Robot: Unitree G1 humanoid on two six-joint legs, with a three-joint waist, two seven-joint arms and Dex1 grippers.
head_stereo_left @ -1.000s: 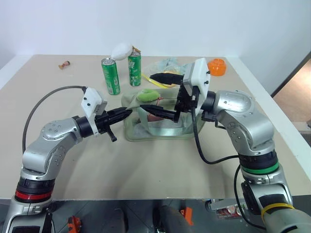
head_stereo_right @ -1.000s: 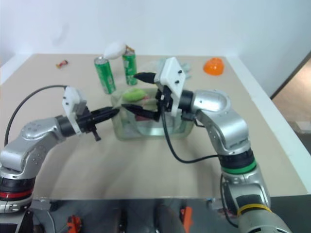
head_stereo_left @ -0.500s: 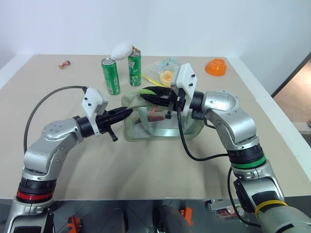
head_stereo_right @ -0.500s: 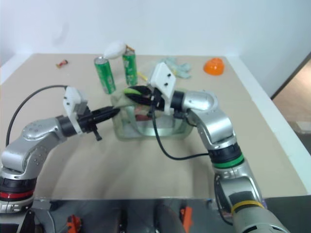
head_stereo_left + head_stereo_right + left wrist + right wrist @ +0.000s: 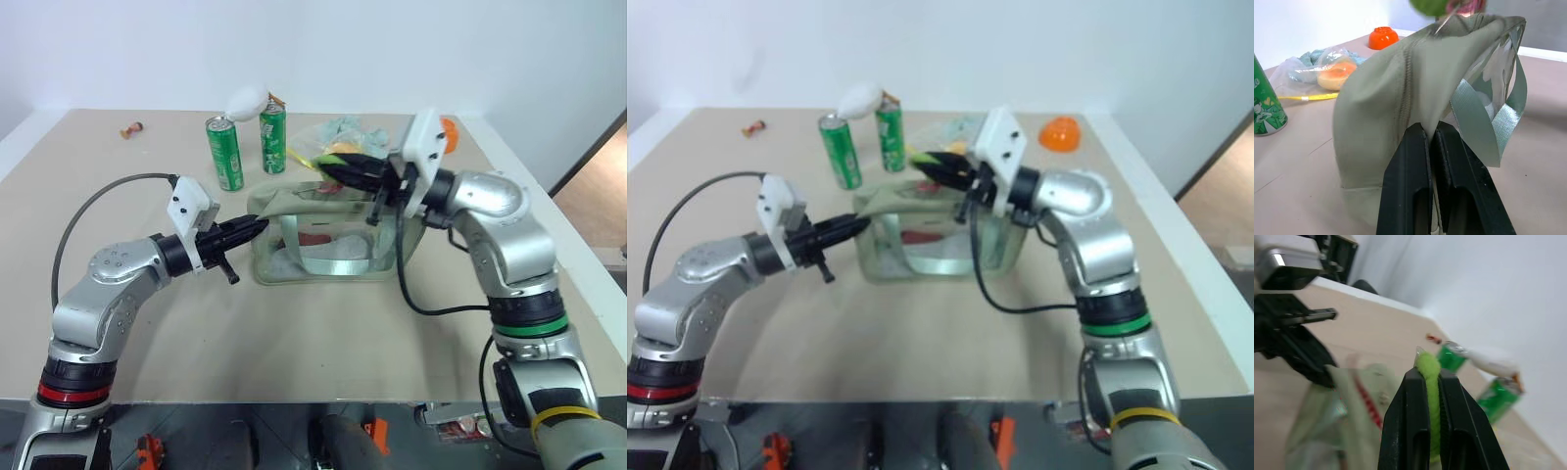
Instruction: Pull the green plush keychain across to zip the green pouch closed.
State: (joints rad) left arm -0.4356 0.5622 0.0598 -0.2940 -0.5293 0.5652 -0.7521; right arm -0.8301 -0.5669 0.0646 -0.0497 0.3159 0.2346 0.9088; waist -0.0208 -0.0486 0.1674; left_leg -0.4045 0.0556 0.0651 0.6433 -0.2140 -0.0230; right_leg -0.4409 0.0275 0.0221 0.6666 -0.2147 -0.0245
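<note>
Since half a second ago: right end effector (image 5: pixel 338 164) carried green plush keychain (image 5: pixel 1428 377) rightward over green pouch (image 5: pixel 323 240), clamped on it. Left end effector (image 5: pixel 257 227) pinches pouch's end fabric. Risk: plush slipping out, zip stalling.

Green pouch (image 5: pixel 1381 93): matt woven cloth, glossy clear plastic windows, shiny satin webbing strap (image 5: pixel 1484 122). Green plush keychain (image 5: pixel 1428 369): fuzzy soft plush. Fingers (image 5: pixel 1405 196): smooth black plastic, slight sheen. Cans (image 5: pixel 226 153): glossy printed metal. Worktop (image 5: pixel 313 333): matt, smooth beige.
</note>
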